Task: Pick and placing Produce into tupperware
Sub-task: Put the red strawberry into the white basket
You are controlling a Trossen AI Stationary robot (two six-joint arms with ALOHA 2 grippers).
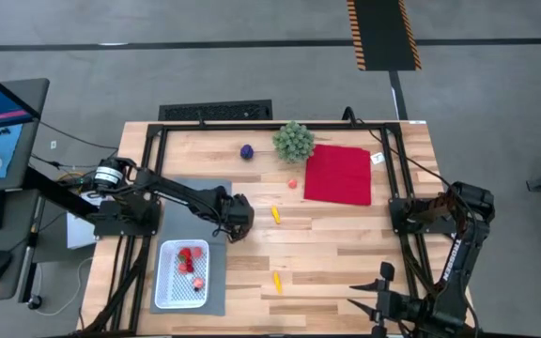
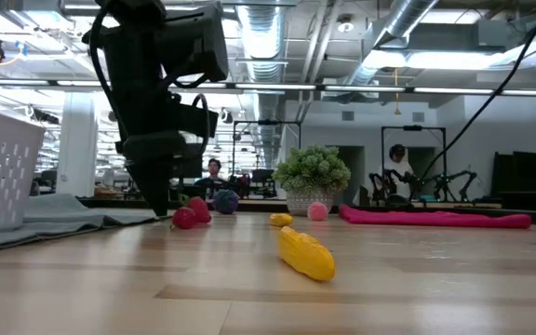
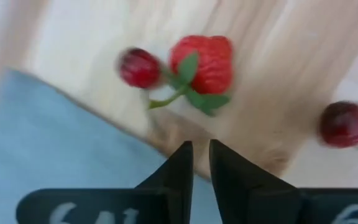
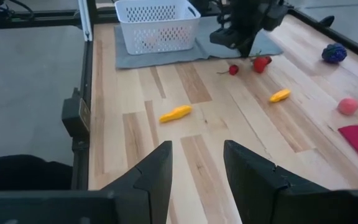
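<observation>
The white tupperware (image 1: 182, 274) stands on a grey mat and holds a few red pieces. My left gripper (image 3: 201, 152) points down at the mat's right edge, its fingers shut to a thin slit with nothing showing between them. Just beyond its tips lie a red strawberry (image 3: 204, 62) with green leaves, a dark red cherry (image 3: 140, 67) and another cherry (image 3: 342, 123), all resting on the wood. Loose produce lies farther off: two yellow pieces (image 1: 275, 215) (image 1: 276, 281), a pink one (image 1: 292, 184) and a purple ball (image 1: 247, 151). My right gripper (image 4: 197, 155) waits open at the near right.
A green bushy plant (image 1: 293, 141) and a red cloth (image 1: 338, 175) sit at the far right of the table. The grey mat (image 1: 205, 197) covers the near left. Black frame rails (image 1: 148, 188) run along the table's left, right and far sides.
</observation>
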